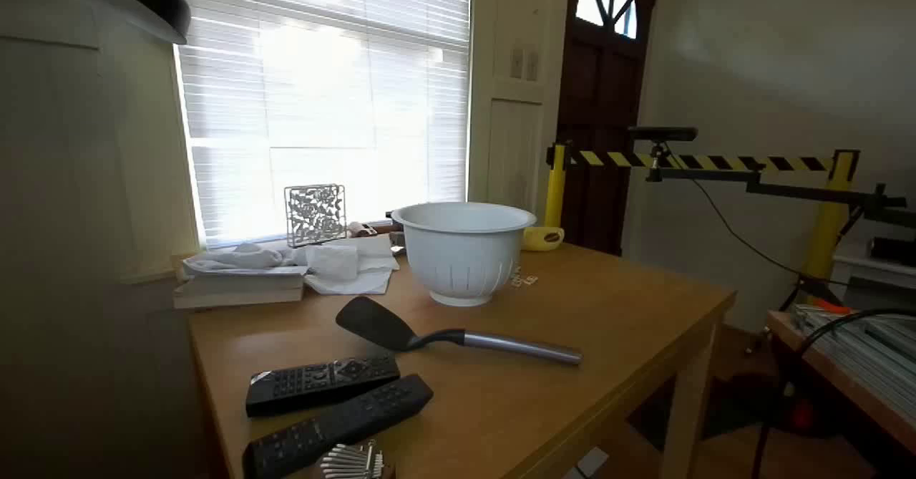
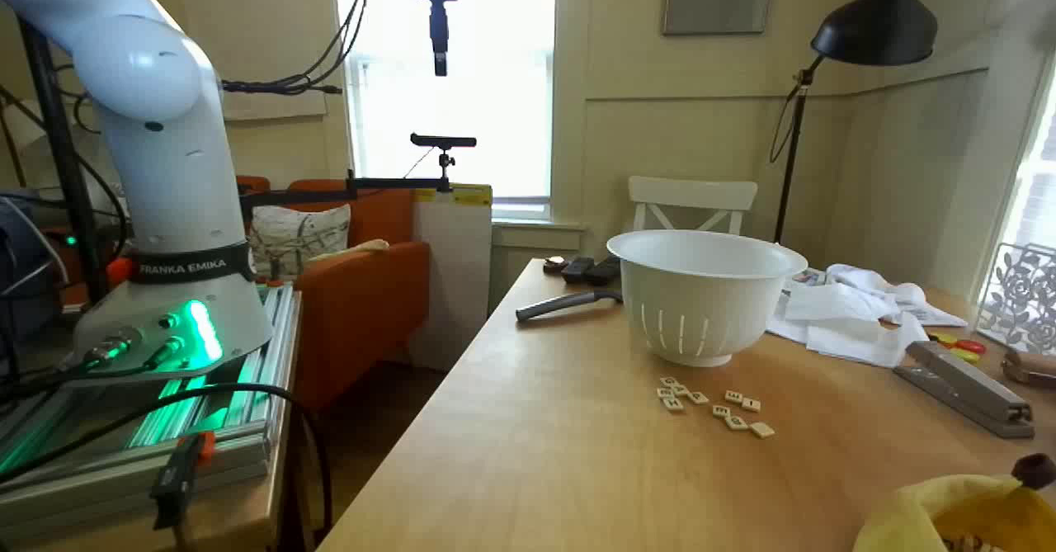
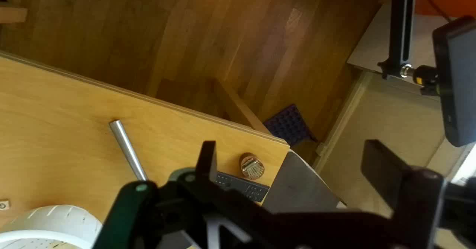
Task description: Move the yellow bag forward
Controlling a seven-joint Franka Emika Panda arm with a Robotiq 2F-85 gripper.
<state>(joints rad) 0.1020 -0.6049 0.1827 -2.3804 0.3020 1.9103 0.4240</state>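
The yellow bag point(image 2: 912, 519) lies on the table's near right part in an exterior view, partly cut off by the picture edge. It holds something brown and has a dark knob at its top. It also shows in an exterior view as a small yellow piece point(image 1: 542, 240), partly hidden behind the white bowl. The bag is out of view in the wrist view. My gripper point(image 2: 440, 61) hangs high up in front of the window, far from the bag. In the wrist view my gripper point(image 3: 290, 146) has its fingers wide apart with nothing between them.
A white bowl point(image 2: 701, 304) stands mid-table, with letter tiles point(image 2: 718, 410) beside it. A spatula point(image 1: 458, 337), two remotes point(image 1: 336, 425) and a thumb piano point(image 3: 253, 166) lie nearer one end. A stapler point(image 2: 965, 387), papers point(image 2: 850, 321) and a metal rack point(image 1: 315, 214) are near the window.
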